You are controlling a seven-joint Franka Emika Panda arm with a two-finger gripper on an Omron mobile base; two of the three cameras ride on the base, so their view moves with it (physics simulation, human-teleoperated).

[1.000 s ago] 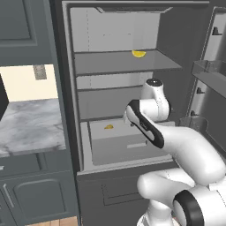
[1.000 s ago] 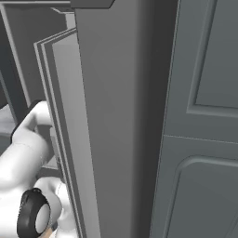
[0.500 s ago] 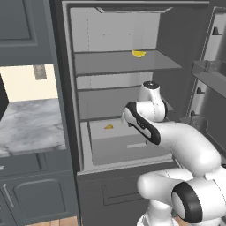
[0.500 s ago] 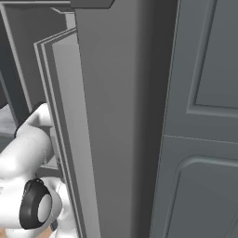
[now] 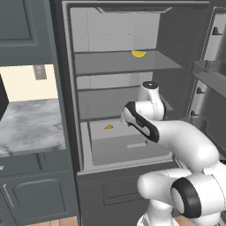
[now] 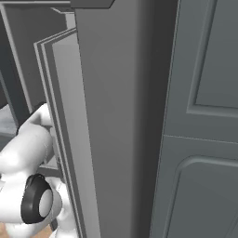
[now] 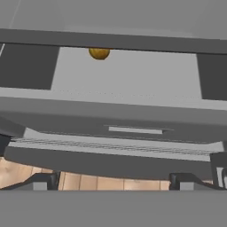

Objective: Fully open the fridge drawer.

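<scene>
Hand view: tool [image 7: 113, 179] spread, gripping nothing, fingertips low, short of the fridge drawer [image 5: 128, 148] handle [image 7: 135, 130]. Drawer sits at fridge bottom, part out at most. Grasp and full pull left.

A yellow fruit [image 5: 139, 54] lies on the upper fridge shelf [image 5: 123, 64] ahead of me. To my left I see a marble counter [image 5: 26, 126] over dark grey cabinets [image 5: 31, 194]. The open fridge door [image 6: 109, 121] stands on my right.
</scene>
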